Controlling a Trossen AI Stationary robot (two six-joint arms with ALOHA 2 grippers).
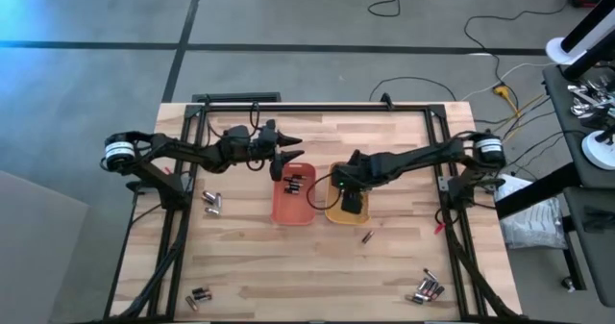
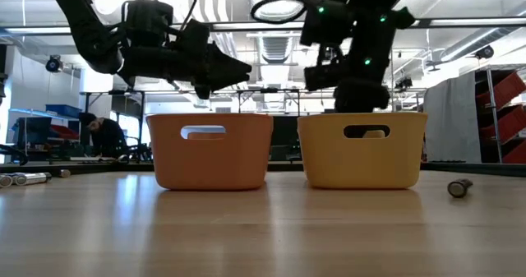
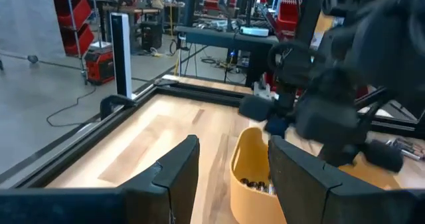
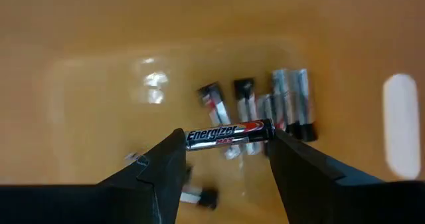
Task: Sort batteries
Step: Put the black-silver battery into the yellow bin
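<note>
Two trays stand side by side mid-table: an orange one [image 1: 293,197] and a yellow one [image 1: 338,211]. My right gripper [image 4: 227,141] hangs inside the yellow tray [image 4: 80,64], shut on a black and red battery [image 4: 229,134] above several batteries [image 4: 285,104] lying on the tray's floor. My left gripper [image 1: 283,153] hovers open over the orange tray's far end, holding nothing. Dark batteries [image 1: 294,182] lie in the orange tray. My right gripper has the battery spanning its gap, one end [image 4: 190,139] at one fingertip and the other end [image 4: 269,128] at the other. The fingers point down into the tray and the battery lies nearly level between them, clear of the tray's floor.
Loose batteries lie on the wood in small groups: left of the orange tray [image 1: 211,202], near the front left [image 1: 197,295], near the front right [image 1: 428,287], and one alone [image 1: 366,236] in front of the yellow tray. A person [image 2: 99,133] sits far behind the table.
</note>
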